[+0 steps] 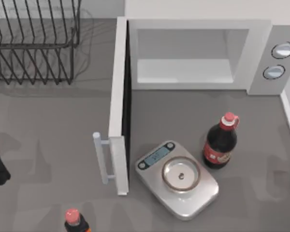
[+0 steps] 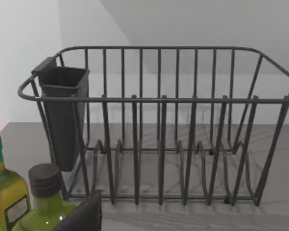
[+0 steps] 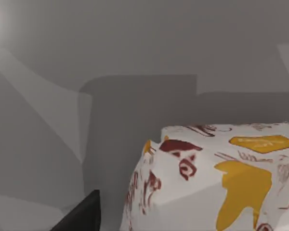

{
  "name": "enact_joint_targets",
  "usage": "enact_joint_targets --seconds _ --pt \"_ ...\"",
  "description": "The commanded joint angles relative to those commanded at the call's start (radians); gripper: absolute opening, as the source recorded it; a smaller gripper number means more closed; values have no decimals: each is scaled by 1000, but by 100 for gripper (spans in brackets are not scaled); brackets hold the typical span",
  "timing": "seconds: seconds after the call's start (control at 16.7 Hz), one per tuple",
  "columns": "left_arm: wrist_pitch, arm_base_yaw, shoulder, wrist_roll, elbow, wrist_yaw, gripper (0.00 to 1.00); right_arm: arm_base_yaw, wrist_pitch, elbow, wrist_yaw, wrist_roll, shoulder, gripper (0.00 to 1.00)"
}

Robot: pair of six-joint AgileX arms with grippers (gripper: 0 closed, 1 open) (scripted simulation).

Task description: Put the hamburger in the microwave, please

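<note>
1 microwave (image 1: 193, 53), door (image 1: 119, 104) swung wide open. In front of it: 1 silver scale (image 1: 177, 178) and 2 cola bottles (image 1: 221, 141). The wrapped hamburger (image 3: 216, 178) is right by the right gripper; can't tell the fingers' state.

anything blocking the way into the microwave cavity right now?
Nothing visible does. The microwave door is swung fully open. The kitchen scale and cola bottle stand on the table before the opening, lower than it seems.

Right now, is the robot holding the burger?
Cannot tell. The wrapped burger lies close under the right wrist camera, but no grip on it shows.
</note>
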Motion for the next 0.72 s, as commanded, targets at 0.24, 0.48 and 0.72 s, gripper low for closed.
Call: enact_joint_targets --seconds 0.24,0.48,0.72 --pt "0 0 0 0 0 0 100 1 40 -23 0 0 26 100" --pt "0 0 0 0 0 0 100 1 40 -23 0 0 26 85" --pt "0 0 0 0 0 0 100 1 40 -23 0 0 26 55"
